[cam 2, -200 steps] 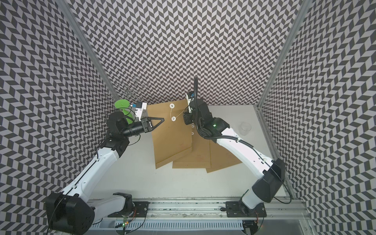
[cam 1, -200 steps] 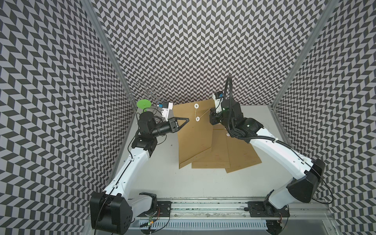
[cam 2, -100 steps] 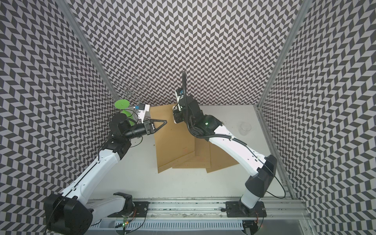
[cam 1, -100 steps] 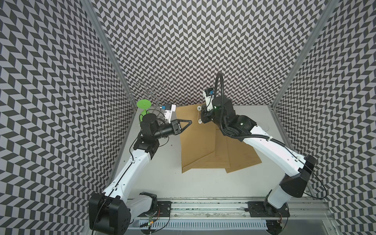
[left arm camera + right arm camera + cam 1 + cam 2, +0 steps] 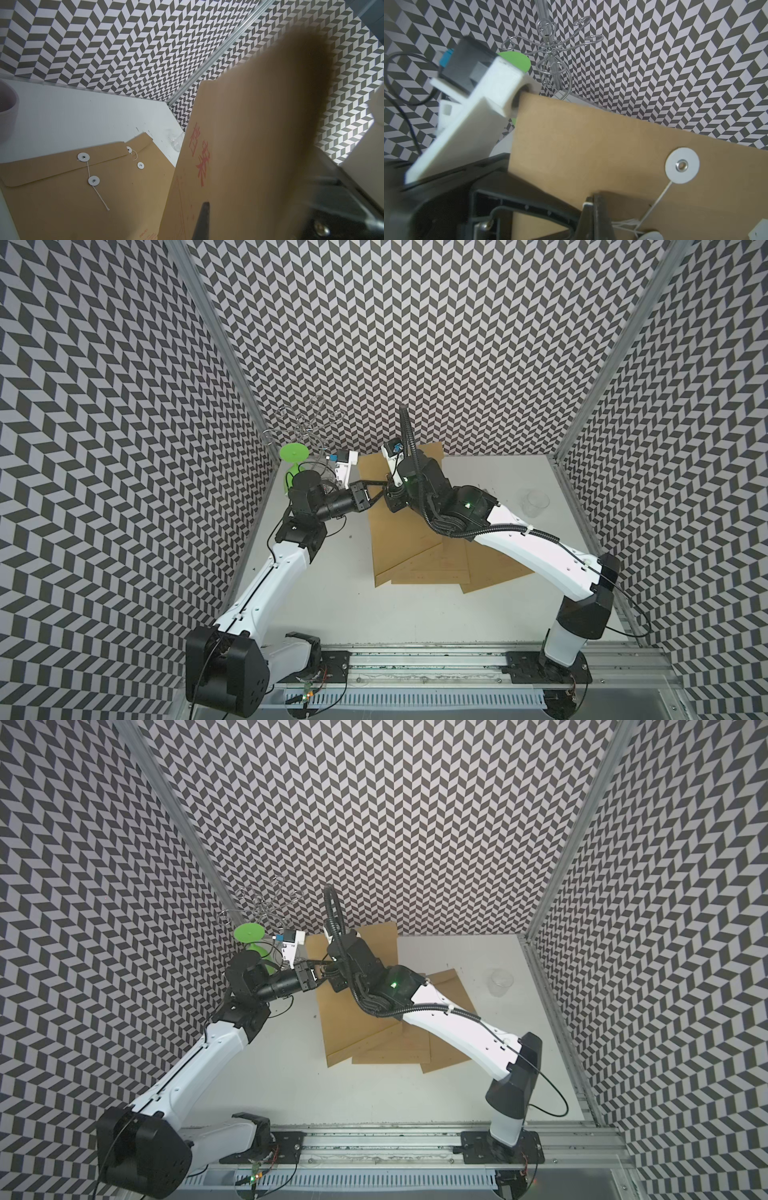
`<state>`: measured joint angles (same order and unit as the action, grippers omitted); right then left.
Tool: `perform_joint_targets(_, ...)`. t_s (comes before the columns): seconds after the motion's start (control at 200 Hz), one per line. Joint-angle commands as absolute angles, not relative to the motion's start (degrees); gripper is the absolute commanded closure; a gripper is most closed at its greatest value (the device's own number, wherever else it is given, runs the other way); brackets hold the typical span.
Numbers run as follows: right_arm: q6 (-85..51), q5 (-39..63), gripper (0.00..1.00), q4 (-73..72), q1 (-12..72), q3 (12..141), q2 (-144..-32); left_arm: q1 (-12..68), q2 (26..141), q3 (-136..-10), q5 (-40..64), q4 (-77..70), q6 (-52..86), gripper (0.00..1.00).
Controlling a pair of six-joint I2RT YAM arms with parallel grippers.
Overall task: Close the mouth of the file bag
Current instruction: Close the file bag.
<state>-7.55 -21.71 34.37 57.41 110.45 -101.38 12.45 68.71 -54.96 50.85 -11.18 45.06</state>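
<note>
Three brown bags lie fanned at the centre of one white table point(image 5: 332, 605): the top file bag point(image 5: 399, 539) overlaps a second bag point(image 5: 432, 568) and a third bag point(image 5: 490, 568). Its 12 o'clock end tilts up off the table. The left gripper point(image 5: 381, 486) is clamped on that end's edge. The right gripper point(image 5: 593, 204) is pinched tight beside the white string point(image 5: 660, 195); whether it holds it cannot be told. One clear cup point(image 5: 534, 502) sits at 2 o'clock, one green goblet point(image 5: 294, 452) and one wire rack point(image 5: 305, 429) at 10 o'clock.
</note>
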Motion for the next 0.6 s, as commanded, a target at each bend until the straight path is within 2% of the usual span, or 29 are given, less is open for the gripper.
perform_joint_targets(0.0, -9.2, -20.3, 1.00, 32.1, 58.5, 108.8, -99.4, 12.0, 69.2, -58.6, 51.2, -14.7, 45.5, 1.00)
perform_joint_targets(0.421, -15.4, -12.7, 1.00, 19.2, 57.7, 91.9, -92.1, 10.3, 71.8, -63.6, 51.7, -19.1, 47.9, 1.00)
perform_joint_targets(0.596, -16.5, -9.4, 1.00, 16.5, 52.5, 87.8, -91.4, 10.1, 71.6, -65.2, 53.3, -18.4, 48.2, 1.00)
